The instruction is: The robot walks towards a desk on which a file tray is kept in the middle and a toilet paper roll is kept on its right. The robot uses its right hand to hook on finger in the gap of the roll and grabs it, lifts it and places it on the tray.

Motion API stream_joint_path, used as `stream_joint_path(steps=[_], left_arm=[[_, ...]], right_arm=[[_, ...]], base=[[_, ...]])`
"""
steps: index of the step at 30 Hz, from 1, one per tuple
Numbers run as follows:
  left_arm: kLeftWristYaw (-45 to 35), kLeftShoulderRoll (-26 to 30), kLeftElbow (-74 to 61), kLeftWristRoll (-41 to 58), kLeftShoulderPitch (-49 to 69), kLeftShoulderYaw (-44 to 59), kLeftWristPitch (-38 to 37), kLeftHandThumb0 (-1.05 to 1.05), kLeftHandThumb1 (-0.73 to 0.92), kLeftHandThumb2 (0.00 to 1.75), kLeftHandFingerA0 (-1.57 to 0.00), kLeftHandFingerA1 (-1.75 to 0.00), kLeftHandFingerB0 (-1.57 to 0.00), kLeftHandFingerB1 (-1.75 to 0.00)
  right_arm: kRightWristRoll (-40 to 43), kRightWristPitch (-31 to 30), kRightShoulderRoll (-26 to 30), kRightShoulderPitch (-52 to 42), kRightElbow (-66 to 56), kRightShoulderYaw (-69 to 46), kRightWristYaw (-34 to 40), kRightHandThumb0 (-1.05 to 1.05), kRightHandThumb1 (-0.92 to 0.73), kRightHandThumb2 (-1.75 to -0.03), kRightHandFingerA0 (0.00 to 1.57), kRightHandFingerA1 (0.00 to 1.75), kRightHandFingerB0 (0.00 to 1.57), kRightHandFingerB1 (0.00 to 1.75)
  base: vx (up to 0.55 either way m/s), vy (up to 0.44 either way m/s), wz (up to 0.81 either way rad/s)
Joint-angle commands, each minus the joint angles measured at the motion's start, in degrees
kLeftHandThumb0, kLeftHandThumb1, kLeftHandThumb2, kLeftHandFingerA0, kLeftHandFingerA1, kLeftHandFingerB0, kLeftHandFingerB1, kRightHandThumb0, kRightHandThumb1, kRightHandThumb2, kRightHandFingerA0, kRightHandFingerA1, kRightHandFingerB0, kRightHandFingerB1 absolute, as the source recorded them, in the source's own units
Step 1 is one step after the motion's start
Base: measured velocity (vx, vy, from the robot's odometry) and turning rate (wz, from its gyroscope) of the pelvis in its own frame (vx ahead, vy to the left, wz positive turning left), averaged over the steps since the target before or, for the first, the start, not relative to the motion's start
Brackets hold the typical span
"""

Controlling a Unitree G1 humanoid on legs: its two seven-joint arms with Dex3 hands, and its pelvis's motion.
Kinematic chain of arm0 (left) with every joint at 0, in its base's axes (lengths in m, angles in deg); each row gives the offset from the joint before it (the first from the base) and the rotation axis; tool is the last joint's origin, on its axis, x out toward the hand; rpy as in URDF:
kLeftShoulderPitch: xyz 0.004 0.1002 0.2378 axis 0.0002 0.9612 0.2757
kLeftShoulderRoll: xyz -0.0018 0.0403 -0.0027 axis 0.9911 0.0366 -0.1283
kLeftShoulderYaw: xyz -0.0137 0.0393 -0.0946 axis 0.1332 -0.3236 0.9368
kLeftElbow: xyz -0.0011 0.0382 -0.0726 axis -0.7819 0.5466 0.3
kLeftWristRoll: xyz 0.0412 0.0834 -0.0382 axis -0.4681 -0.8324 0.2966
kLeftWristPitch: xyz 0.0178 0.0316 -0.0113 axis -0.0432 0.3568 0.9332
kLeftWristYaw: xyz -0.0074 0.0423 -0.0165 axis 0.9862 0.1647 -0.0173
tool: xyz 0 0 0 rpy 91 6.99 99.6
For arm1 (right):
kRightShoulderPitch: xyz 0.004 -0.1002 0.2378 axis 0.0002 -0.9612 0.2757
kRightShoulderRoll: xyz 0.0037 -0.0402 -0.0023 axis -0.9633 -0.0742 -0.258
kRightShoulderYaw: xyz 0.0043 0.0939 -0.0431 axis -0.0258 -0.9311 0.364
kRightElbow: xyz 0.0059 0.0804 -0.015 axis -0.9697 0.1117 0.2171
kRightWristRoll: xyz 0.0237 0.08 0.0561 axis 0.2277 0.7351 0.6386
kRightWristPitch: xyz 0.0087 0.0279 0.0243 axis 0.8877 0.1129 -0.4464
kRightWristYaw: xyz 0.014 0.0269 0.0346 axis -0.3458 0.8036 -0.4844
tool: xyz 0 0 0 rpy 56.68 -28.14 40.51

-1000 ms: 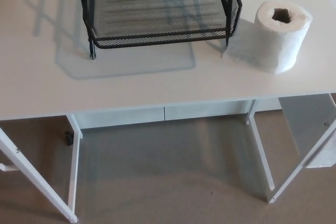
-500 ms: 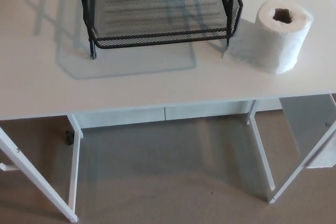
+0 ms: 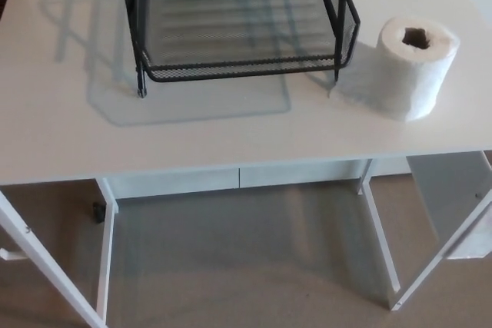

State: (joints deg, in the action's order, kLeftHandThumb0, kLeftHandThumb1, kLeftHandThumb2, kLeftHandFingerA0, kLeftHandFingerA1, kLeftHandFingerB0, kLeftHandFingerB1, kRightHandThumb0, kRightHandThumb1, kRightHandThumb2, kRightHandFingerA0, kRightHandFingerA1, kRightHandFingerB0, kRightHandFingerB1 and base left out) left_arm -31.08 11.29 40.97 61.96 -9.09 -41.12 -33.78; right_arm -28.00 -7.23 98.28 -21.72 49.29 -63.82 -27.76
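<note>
Head view looks down on a white desk (image 3: 231, 136), and neither robot hand is in the picture, so I can't say whether the fingers are spread or pressed together. The black wire-mesh tray (image 3: 238, 24) sits at the middle of the desk toward the far edge, raised on thin legs, its near rim facing the camera and its top cut off by the picture's upper edge. Nothing visible lies on the mesh floor. Its shadow falls on the desktop in front and to the left.

The roll (image 3: 411, 67) stands upright on the desk at the picture's right, just beside the tray's right front corner but apart from it. Its core hole faces up, dark and slightly ragged at the rim. A loose sheet trails from the roll's left side toward the tray's front leg. The roll is untouched, not yet on the tray.

Below the near edge, white desk legs (image 3: 380, 240) and a beige carpet (image 3: 246, 266) show.
</note>
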Motion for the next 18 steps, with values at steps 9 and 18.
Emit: stream_joint_path(steps=[9, 18], left_arm=[[-0.13, 0.99, -0.12, -0.37, -0.11, -0.28, -0.82, -0.99, 0.69, 1.75, -0.47, -1.32, -0.30, -1.22], [-0.17, 1.13, -0.22, -0.42, -0.42, -0.34, -0.70, -0.99, 0.69, 1.75, -0.47, -1.32, -0.30, -1.22]], right_arm=[[0.15, 0.38, 0.41, -0.03, 0.02, -0.60, 0.37, -0.81, -0.92, -0.85, 0.34, 0.50, 0.21, 0.39], [0.18, 0.40, 0.29, 0.03, 0.02, -0.76, 0.37, -0.81, -0.92, -0.85, 0.34, 0.50, 0.21, 0.39]], base=[[0.11, -0.189, 0.11], [0.09, -0.095, 0.00]])
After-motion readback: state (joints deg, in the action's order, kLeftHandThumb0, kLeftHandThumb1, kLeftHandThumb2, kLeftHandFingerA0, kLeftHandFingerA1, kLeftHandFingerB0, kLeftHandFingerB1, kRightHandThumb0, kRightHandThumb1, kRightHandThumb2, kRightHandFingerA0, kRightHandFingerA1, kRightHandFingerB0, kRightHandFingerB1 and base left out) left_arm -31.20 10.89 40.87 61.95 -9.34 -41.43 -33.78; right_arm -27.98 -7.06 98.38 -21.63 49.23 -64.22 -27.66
